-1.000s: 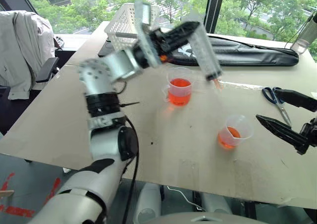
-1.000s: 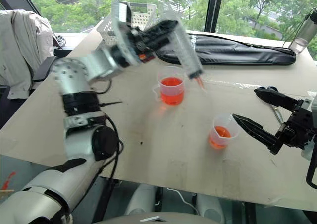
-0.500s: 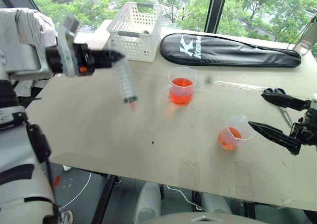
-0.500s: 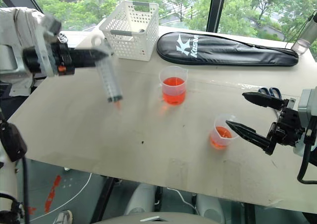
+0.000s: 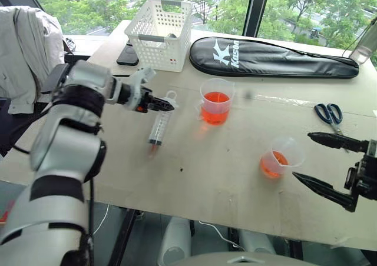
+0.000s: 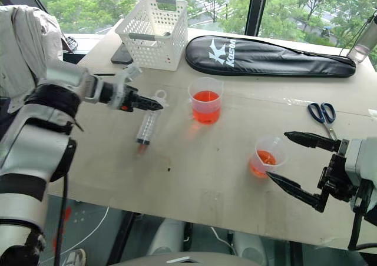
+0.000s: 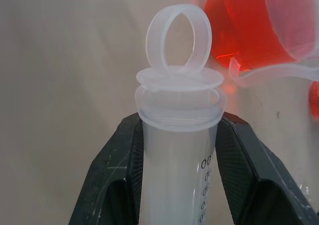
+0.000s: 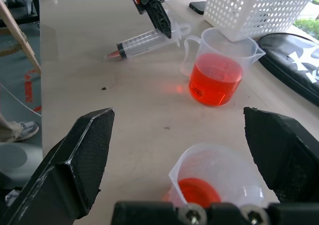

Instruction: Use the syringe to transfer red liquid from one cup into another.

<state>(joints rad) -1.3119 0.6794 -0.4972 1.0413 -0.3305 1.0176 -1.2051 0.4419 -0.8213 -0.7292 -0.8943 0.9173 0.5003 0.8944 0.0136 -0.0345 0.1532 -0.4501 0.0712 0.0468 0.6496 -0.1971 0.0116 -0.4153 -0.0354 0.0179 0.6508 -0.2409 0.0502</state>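
Observation:
The syringe (image 5: pixel 158 125) lies slanted on the table left of the cups, its reddish nozzle toward the near edge and its plunger ring toward the larger cup (image 5: pixel 215 101), which holds red liquid (image 5: pixel 214 108). My left gripper (image 5: pixel 168 106) is shut on the syringe barrel just below the flange (image 7: pixel 177 135), one finger (image 7: pixel 119 165) on each side. The smaller cup (image 5: pixel 280 157) holds a little red liquid and stands at the right. My right gripper (image 5: pixel 301 155) is open beside it, holding nothing, its fingertips just short of the cup.
A white basket (image 5: pixel 160 27) and a phone (image 5: pixel 125 54) sit at the back left, and a long black bag (image 5: pixel 271 57) lies across the back. Blue-handled scissors (image 5: pixel 327 113) lie at the right. A chair with a jacket (image 5: pixel 26 48) stands left of the table.
My left arm swung the syringe from above the cups away to the left and down, so it now rests on the table. My right gripper drew back and sank a little, still open.

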